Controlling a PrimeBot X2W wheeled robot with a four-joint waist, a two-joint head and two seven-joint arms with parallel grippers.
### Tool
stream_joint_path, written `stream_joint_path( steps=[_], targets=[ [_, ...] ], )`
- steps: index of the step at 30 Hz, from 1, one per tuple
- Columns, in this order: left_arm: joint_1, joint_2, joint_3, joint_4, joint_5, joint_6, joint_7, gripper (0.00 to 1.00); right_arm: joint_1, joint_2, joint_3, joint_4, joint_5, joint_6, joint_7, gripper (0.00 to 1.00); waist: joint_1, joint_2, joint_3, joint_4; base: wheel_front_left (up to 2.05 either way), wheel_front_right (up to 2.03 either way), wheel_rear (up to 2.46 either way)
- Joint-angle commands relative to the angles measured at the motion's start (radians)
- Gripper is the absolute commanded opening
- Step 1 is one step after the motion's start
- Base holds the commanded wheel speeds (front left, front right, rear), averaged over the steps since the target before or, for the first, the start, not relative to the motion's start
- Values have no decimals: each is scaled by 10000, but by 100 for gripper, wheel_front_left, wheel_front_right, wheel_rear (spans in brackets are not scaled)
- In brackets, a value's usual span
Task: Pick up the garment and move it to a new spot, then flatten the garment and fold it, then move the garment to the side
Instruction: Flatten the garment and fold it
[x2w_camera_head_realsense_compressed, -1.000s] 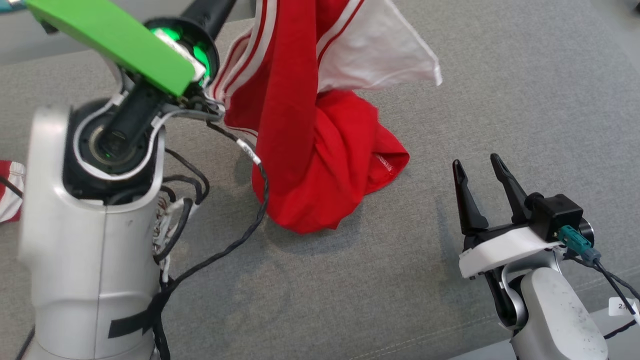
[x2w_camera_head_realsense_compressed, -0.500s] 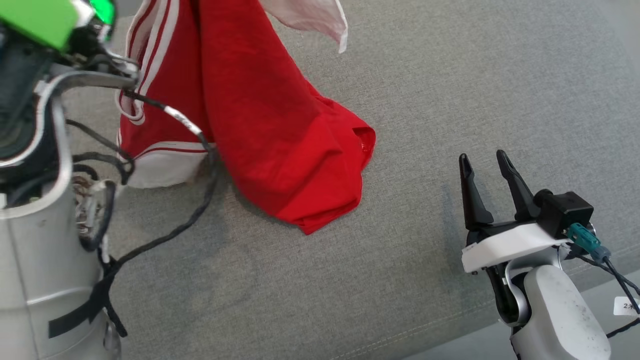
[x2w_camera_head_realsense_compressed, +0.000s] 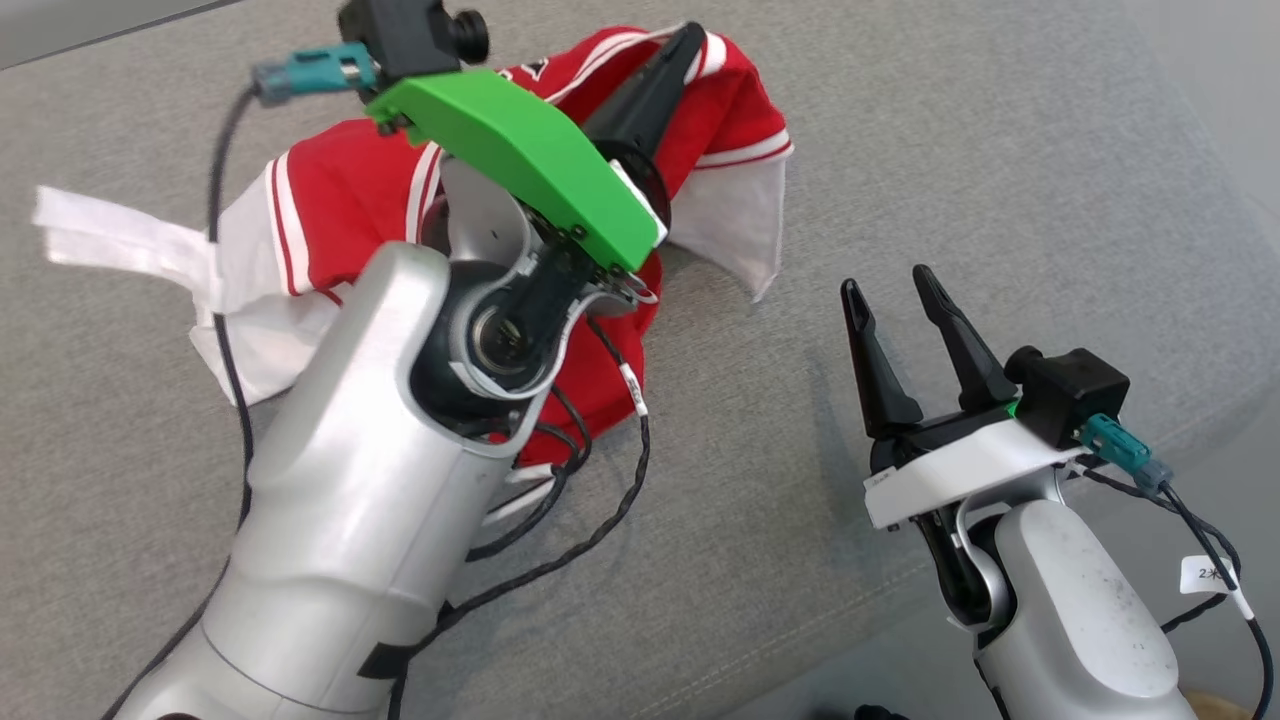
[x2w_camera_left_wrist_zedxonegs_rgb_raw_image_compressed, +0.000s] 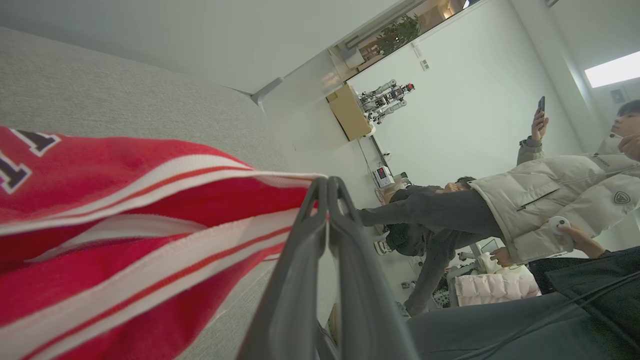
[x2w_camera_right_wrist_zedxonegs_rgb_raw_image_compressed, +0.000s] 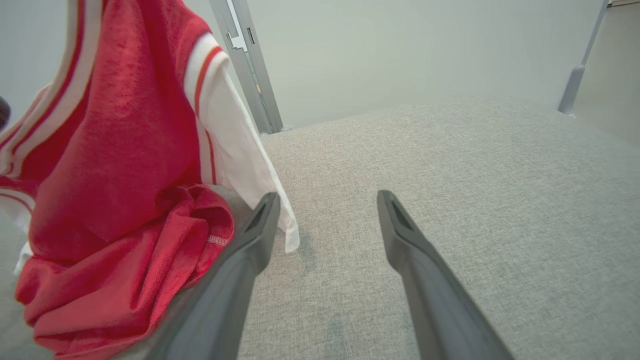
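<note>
One bunched red-and-white jersey garment (x2w_camera_head_realsense_compressed: 340, 190), striped trim, on one grey woven surface (x2w_camera_head_realsense_compressed: 1000, 150); left claw (x2w_camera_head_realsense_compressed: 688, 38) clenched on its hem; right claw (x2w_camera_head_realsense_compressed: 886, 280) released beside garment.

I see the silver left forearm (x2w_camera_head_realsense_compressed: 340, 500) and green plastic wrist plate (x2w_camera_head_realsense_compressed: 520, 150) covering the middle of the red-and-white striped jersey garment (x2w_camera_head_realsense_compressed: 340, 190). Left wrist view: garment cut off at 9 o'clock. White cable tag (x2w_camera_head_realsense_compressed: 1210, 575) at 4 o'clock: print unreadable.
</note>
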Motion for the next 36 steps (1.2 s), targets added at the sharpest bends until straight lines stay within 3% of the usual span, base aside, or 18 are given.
stream_joint_path(
  steps=[1,5,6,7,8,10,15,21,23,28,32,36],
  targets=[
    [61,16,-245,236,-76,-169,-392,0,36,-21,36,-46,69,1,-31,100,0,0,95,-636,0,0,0],
    [160,28,-1293,1707,-283,-572,-1589,0,201,-16,84,-71,121,1,-31,100,0,0,104,-1092,0,0,0],
    [115,22,-1578,2029,-195,-624,-1776,7,248,-16,68,-93,109,1,-31,100,0,0,102,-1138,0,0,0],
    [54,14,-1809,2315,-73,-684,-1908,31,293,-16,21,-109,71,1,-31,100,0,0,91,-1148,0,0,0],
    [-10,23,-2020,2560,45,-738,-2017,49,330,-19,-56,-122,27,1,-31,100,0,0,62,-1129,0,0,0],
    [-129,24,-2381,2926,276,-852,-2116,100,431,-12,-262,-144,-89,1,-31,100,0,0,-19,-981,0,0,0],
    [-320,224,-3168,3250,1151,-885,-2169,100,721,-14,-706,-73,-421,1,-31,100,0,0,-345,-306,0,0,0],
    [-160,1570,-4240,1931,2420,-557,-1683,100,798,-21,-876,-126,-713,1,-31,100,0,0,-741,468,0,0,0],
    [135,2482,-4092,1090,2745,-87,-1828,100,830,-24,-939,-142,-843,1,-31,100,0,0,-842,762,0,0,0],
    [772,3685,-3219,580,2246,528,-1946,100,925,-24,-900,-71,-1018,1,-31,100,0,0,-917,1086,0,0,0],
    [1064,4195,-3044,998,2088,625,-1742,100,895,-23,-813,-17,-1084,1,-31,100,0,0,-931,1152,0,0,0],
    [1253,4379,-3140,1864,1813,344,-1364,100,759,-24,-709,14,-1166,1,-31,100,0,0,-854,1140,0,0,0]
  ],
)
